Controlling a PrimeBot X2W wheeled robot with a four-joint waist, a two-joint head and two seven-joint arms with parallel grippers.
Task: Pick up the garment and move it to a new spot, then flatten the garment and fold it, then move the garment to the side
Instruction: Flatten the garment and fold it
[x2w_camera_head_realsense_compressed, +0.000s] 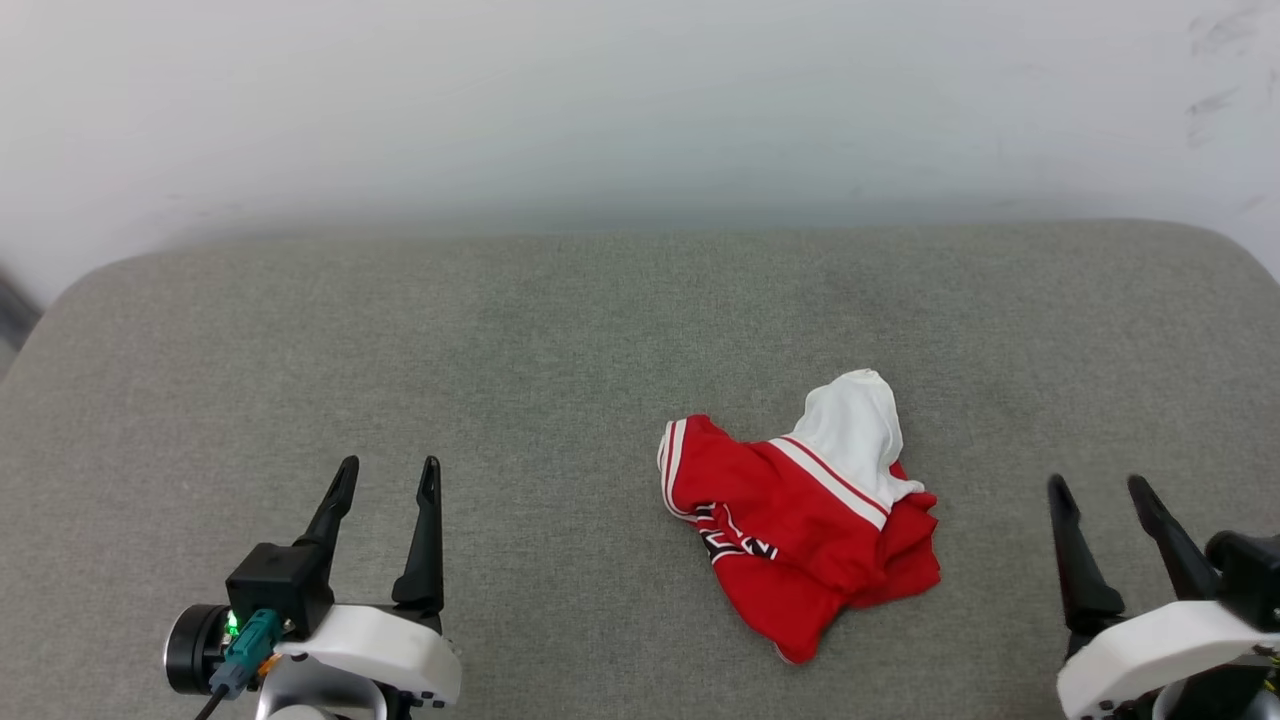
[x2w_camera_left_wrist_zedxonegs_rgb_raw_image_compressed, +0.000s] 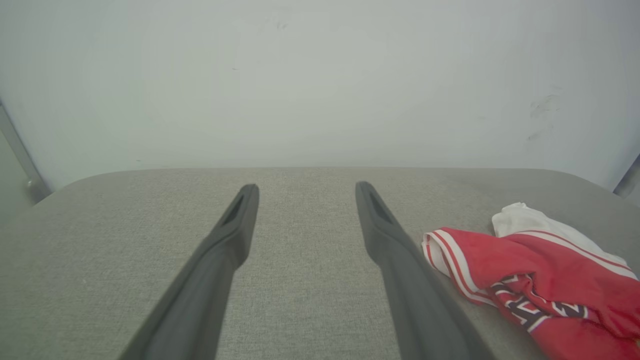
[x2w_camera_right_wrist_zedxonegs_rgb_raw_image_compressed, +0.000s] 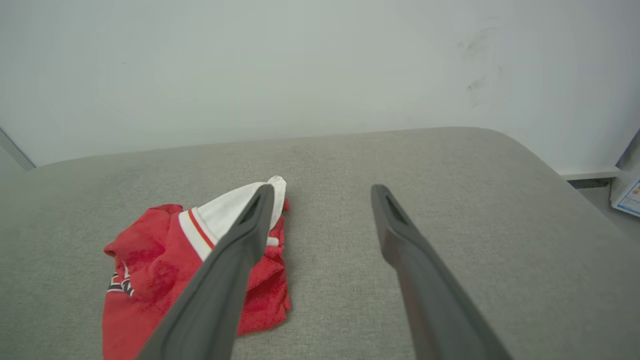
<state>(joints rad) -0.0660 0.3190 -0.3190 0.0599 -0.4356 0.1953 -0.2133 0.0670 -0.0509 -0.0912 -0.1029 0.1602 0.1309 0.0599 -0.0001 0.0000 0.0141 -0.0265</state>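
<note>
The garment (x2w_camera_head_realsense_compressed: 800, 520) is lying crumpled on the grey pad (x2w_camera_head_realsense_compressed: 500, 340), right of centre and nearer the right gripper (x2w_camera_head_realsense_compressed: 1097, 483) than the left gripper (x2w_camera_head_realsense_compressed: 389, 465). Its white sleeve (x2w_camera_head_realsense_compressed: 860, 420) is bunching up at the far end, and part of the black lettering is showing on the red front. Both grippers are sitting at the near side, fingers spread wide and gripping nothing — neither is touching the garment. A pale wall (x2w_camera_head_realsense_compressed: 600, 100) is rising behind the pad.
</note>
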